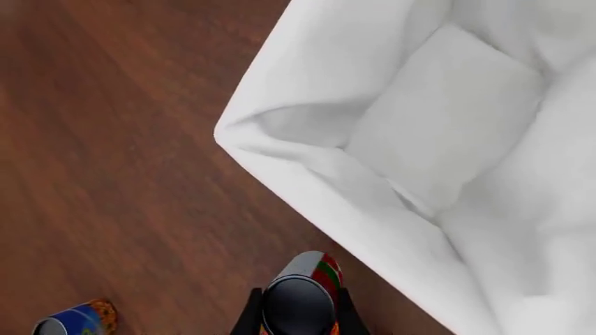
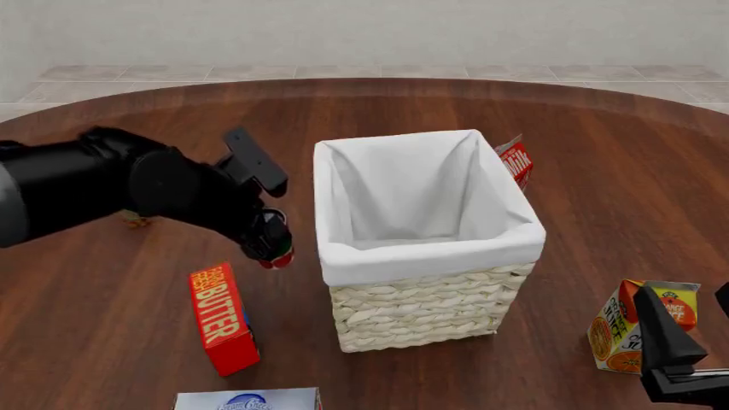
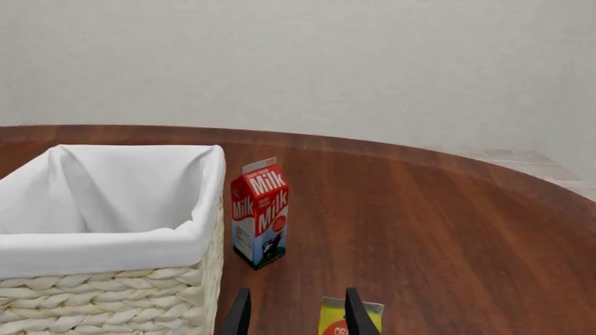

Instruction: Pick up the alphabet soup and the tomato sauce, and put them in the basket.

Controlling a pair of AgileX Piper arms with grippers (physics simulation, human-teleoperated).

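Note:
My left gripper (image 2: pixel 271 241) is shut on the tomato sauce (image 2: pixel 276 248), a red and green can with a dark top. It holds the can in the air just left of the basket (image 2: pixel 422 307), below rim height. In the left wrist view the can (image 1: pixel 300 300) sits between the fingers (image 1: pixel 250 315), next to the basket's white cloth rim (image 1: pixel 308 181). The alphabet soup (image 1: pixel 79 321), blue and orange, lies on the table behind the gripper. In the front view only a sliver of it (image 2: pixel 138 222) shows under my left arm. My right gripper (image 2: pixel 689 337) is open and empty at the front right.
A red butter box (image 2: pixel 222 318) and a white-blue box (image 2: pixel 248 400) lie front left of the basket. A milk carton (image 3: pixel 261 213) stands behind the basket's right corner. An orange juice carton (image 2: pixel 632 325) stands just beside my right gripper.

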